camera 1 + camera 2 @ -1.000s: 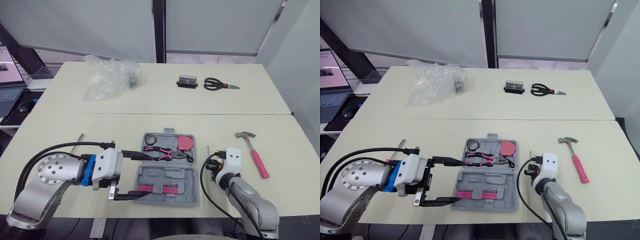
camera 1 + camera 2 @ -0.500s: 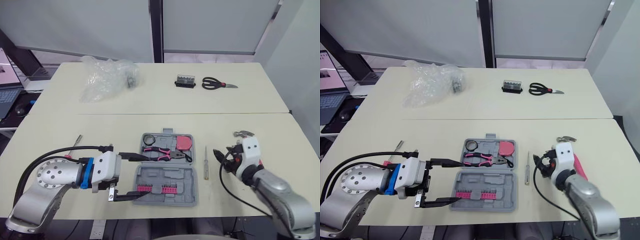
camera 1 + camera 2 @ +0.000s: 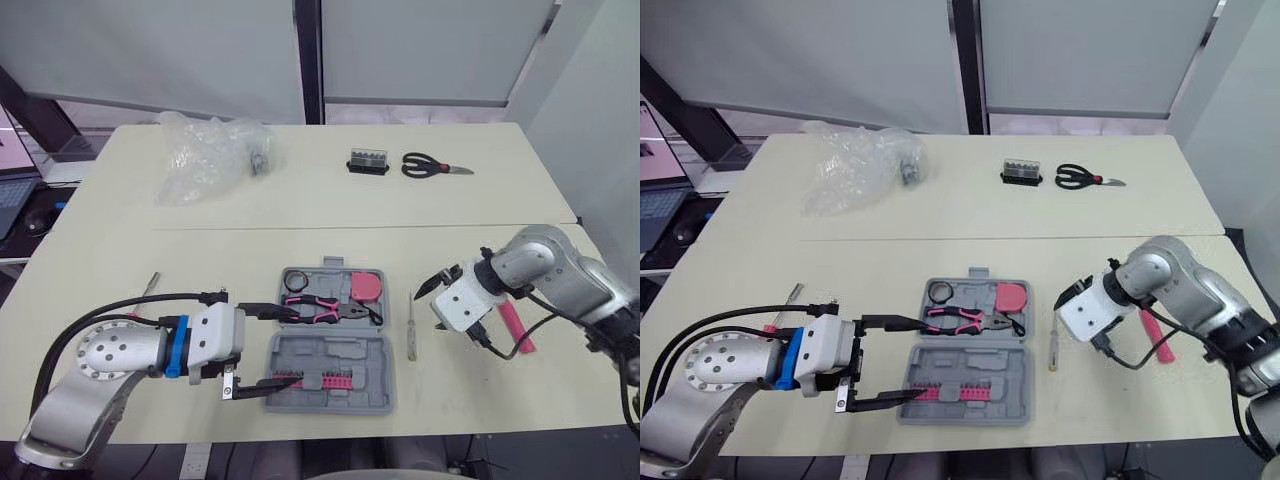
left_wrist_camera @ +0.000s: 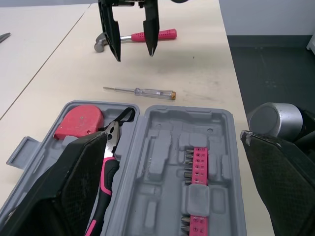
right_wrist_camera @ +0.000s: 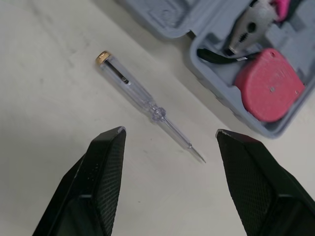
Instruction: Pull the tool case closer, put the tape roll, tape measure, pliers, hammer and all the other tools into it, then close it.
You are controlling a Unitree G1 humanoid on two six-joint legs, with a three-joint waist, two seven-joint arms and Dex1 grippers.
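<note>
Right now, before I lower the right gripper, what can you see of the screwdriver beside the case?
The screwdriver is slim: a clear, plastic-looking handle with a brass-coloured end cap and a thin metal shaft. It lies flat on the table right of the open tool case, cap toward the robot, touching only the table. The open right gripper hangs apart.

Silver, rounded arm links (image 3: pixel 105 355); white wrist housings (image 3: pixel 462 305); blue collar (image 3: pixel 174 345) at 9 o'clock of the left housing; black looping cables (image 3: pixel 160 297). Left gripper (image 3: pixel 292 350) and right gripper (image 4: pixel 134 55): two black, textured fingers (image 5: pixel 106 187) each.
</note>
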